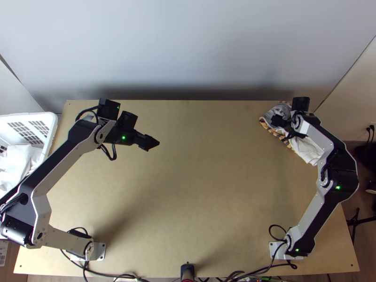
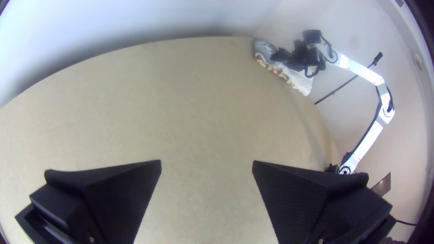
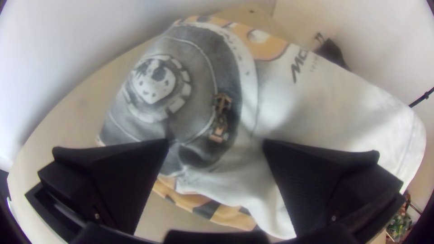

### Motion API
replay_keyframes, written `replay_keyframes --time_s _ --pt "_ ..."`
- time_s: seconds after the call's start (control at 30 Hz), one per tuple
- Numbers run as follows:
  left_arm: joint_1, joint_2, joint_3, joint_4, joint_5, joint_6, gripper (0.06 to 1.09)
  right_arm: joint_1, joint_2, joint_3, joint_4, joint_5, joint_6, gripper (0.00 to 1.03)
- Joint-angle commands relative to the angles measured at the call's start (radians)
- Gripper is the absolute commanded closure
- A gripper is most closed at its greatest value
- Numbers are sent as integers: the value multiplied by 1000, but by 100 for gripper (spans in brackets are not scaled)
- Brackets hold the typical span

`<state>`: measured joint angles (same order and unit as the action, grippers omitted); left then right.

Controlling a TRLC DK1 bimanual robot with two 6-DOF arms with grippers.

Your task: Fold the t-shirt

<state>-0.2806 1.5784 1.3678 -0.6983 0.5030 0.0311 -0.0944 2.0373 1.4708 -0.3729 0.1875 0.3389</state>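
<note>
1. The t-shirt of white and grey cloth, with a printed picture and an orange-black patterned border, lies at the far right corner of the light wooden table. It makes a compact shape, not a fully spread one, and its outline is somewhat uneven.
2. The right gripper with wide flat black fingers is low over this shirt. Its fingers stand wide apart, and no cloth is pinched between them.
3. The left gripper, also with flat black fingers, is over the far left part of the table, well apart from the shirt. Its fingers are wide as well and hold nothing.
4. About the progress, I judge that the main folding is probably done, because the shirt is small and set aside. How many folds it has, I cannot tell.
5. What is left may be a little straightening, if wanted, and then lifting the right gripper clear without dragging the cloth.
</note>
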Motion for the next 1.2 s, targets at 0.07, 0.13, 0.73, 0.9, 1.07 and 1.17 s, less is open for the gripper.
replay_keyframes --time_s 0.07,0.13,0.73,0.9,1.07,1.17 --pt "6 -6 -1 -4 0 1 10 84 -31 -37 -1 -3 -5 5" --pt "9 -8 -3 -4 0 1 10 99 -32 -37 -3 -5 0 5" --pt "21 -89 -79 14 -9 32 10 351 -525 -73 -38 -11 -140 5" --pt "12 -250 -230 160 -118 59 10 417 -779 -210 11 -11 -228 5" --pt "66 -462 -414 316 -218 56 10 420 -1011 -386 101 -11 -236 5" --pt "96 -617 -542 421 -281 55 10 424 -1166 -509 138 -10 -230 5"
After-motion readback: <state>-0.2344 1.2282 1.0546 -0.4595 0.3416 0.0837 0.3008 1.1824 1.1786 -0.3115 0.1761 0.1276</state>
